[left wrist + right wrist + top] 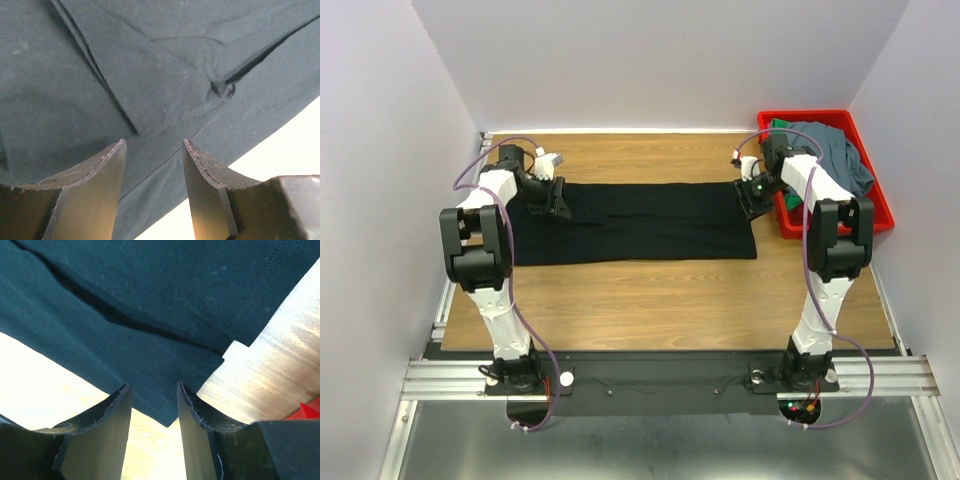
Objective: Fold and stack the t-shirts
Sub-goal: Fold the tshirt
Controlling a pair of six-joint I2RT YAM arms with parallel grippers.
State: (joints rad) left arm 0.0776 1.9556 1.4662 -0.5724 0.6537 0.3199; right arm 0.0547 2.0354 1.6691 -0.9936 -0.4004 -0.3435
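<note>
Top view: black shirt [630, 222] lies flat as a long band across the table [650, 300]. L gripper [558, 200] is at its left end and R gripper [752, 197] at its right end, both low over the cloth.

L wrist: your fingers stand apart w/ nothing pinched. Cloth fills the view ahead of the gap. A folded flap w/ stitched hem ends just ahead of the left finger. The shirt's outer edge runs diagonally past the right finger, w/ bare table beyond it.

R wrist: fingers apart too, clamped on nothing. A shirt corner points into the gap between them. A 2nd layer's hem stops ahead of the right finger, w/ a dark slit between layers ahead-left. Bare wood lies right of that gripper, then a sliver of red bin [880, 215].

Bin sits just beside the R gripper's outer side, w/ the grey-blue shirt [835, 150] heaped in it and the green shirt [780, 125] peeking at its far corner.

You've got wide bare table on the black shirt's near side. The far side has a narrower strip up to the wall [650, 60].
</note>
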